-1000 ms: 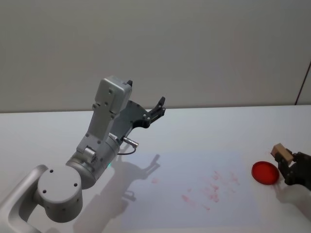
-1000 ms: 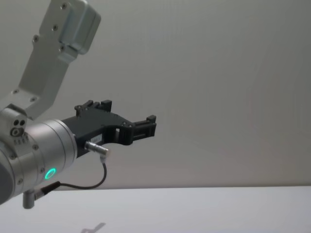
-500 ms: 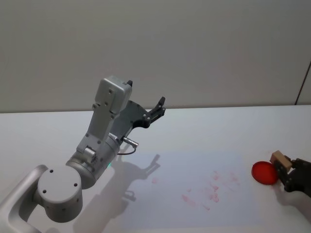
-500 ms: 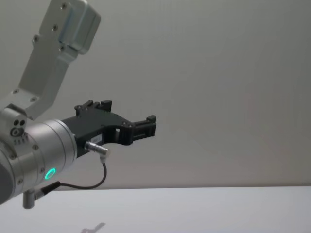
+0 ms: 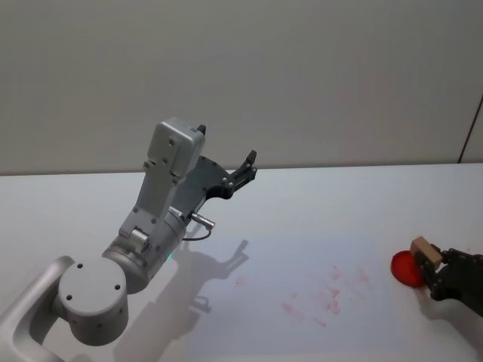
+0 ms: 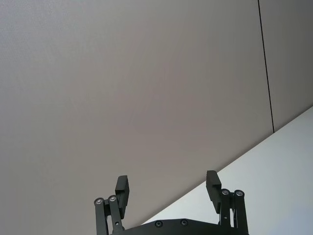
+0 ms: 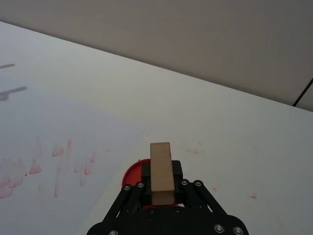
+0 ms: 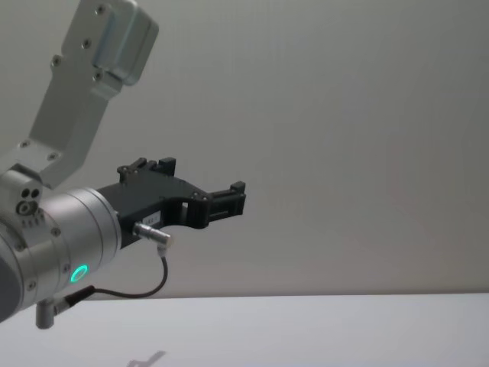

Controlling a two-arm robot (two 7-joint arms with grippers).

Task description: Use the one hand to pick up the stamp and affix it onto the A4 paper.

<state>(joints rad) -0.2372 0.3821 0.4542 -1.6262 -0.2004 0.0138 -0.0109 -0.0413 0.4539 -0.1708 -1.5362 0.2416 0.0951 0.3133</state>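
A wooden block stamp (image 5: 423,249) (image 7: 161,171) is held in my right gripper (image 5: 435,273) (image 7: 161,188), whose jaws are shut on it at the table's right side, above a red ink pad (image 5: 404,270) (image 7: 133,175). The A4 paper (image 5: 287,294) (image 7: 44,127) lies flat on the table to the left of the pad, with several faint red stamp marks (image 5: 324,296) on it. My left gripper (image 5: 244,167) (image 6: 168,188) (image 8: 229,200) is raised high at the left, open and empty, pointing at the wall.
The white table (image 5: 317,204) stretches under everything. The left arm's grey body (image 5: 151,226) stands over the table's left part and casts a shadow on the paper's left edge.
My right gripper with the stamp has moved down a little, toward the ink pad. The left arm has stayed still.
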